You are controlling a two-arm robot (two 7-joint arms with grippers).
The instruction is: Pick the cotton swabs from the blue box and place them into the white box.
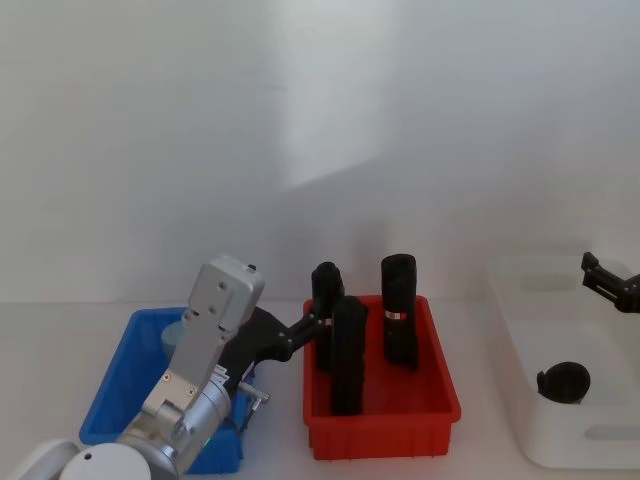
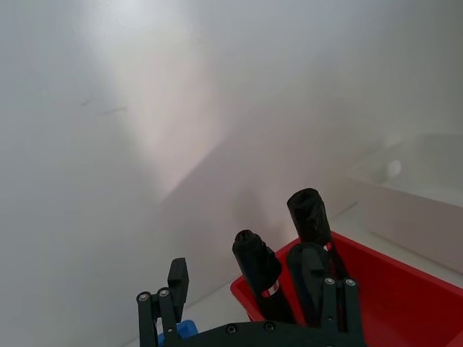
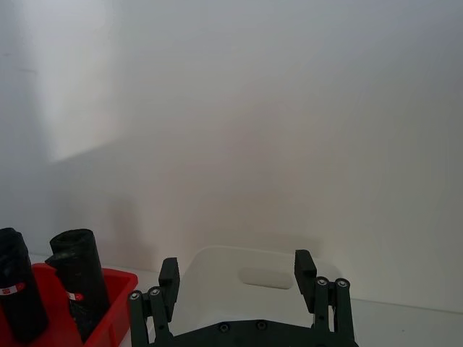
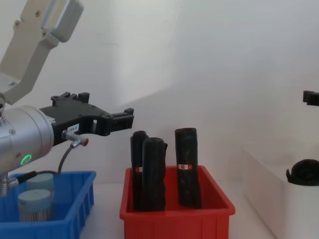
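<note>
- The white box [image 1: 585,440] stands at the right of the table. A dark rounded object [image 1: 565,382] lies inside it, and no swab tub is seen in the part of its interior that shows. No transfer is therefore judged complete.
- The red bin [image 1: 380,435] stands in the middle, between the two boxes. It holds three upright black rolls [image 1: 398,310] and is not part of the task.
- The blue box [image 1: 103,395] stands at the left, near the robot.
- The left gripper [image 2: 244,271] is held raised above the right side of the blue box and points toward the red bin. Its fingers are spread and nothing is held between them.
- The right gripper [image 3: 236,267] is held above the far side of the white box, with its fingers spread and empty.
- The cotton swabs [image 4: 36,205] are seen as two capped tubs standing in the blue box, below the left gripper and apart from it. Descent, grasp, carry and release are all judged outstanding for both tubs.
</note>
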